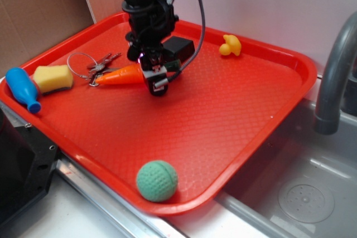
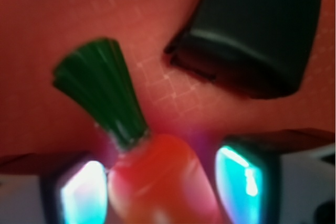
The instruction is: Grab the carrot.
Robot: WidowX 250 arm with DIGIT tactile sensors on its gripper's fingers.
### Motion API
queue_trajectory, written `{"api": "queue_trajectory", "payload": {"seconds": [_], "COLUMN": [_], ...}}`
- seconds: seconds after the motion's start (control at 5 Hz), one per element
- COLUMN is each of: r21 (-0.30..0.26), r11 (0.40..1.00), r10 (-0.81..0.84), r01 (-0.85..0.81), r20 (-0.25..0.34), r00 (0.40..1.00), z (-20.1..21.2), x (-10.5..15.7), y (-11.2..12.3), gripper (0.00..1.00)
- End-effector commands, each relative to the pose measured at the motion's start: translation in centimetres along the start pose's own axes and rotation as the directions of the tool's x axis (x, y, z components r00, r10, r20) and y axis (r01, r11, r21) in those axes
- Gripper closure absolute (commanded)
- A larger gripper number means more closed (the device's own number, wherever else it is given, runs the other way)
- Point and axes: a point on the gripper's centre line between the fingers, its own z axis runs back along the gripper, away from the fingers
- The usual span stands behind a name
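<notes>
- On the red tray [image 1: 240, 137], the carrot [image 1: 120, 75] is being lain flat, its tip pointing toward the keys [image 1: 96, 65] and yellow sponge [image 1: 53, 78].
- The gripper [image 1: 155, 76] is being lowered over the carrot's thick end; in the wrist view the carrot [image 2: 157, 182] is being bracketed by both fingers [image 2: 244, 179].
- Whether it is being squeezed cannot be told.
- A black box [image 1: 177, 48] is being shown just behind.

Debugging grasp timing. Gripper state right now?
Gripper: fingers on either side of the carrot near its stem end; whether it is clamped yet cannot be told.
</notes>
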Motion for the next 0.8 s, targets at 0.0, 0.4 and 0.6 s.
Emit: {"api": "queue_trajectory", "payload": {"seconds": [0.0,0.4,0.6], "r21": [0.036,0.027,-0.059], "r11": [0.998,0.921,0.818], "r10": [0.048,0.382,0.574], "r01": [-0.054,-0.388,-0.573], "r20": [0.136,0.121,0.008], "r00": [0.989,0.916,0.819], "z": [6.6,16.7,20.4], "x": [-1.4,-5.3,-6.2], "y": [-1.1,-3.2,-3.7], "gripper": [1.00,1.00,1.00]}}
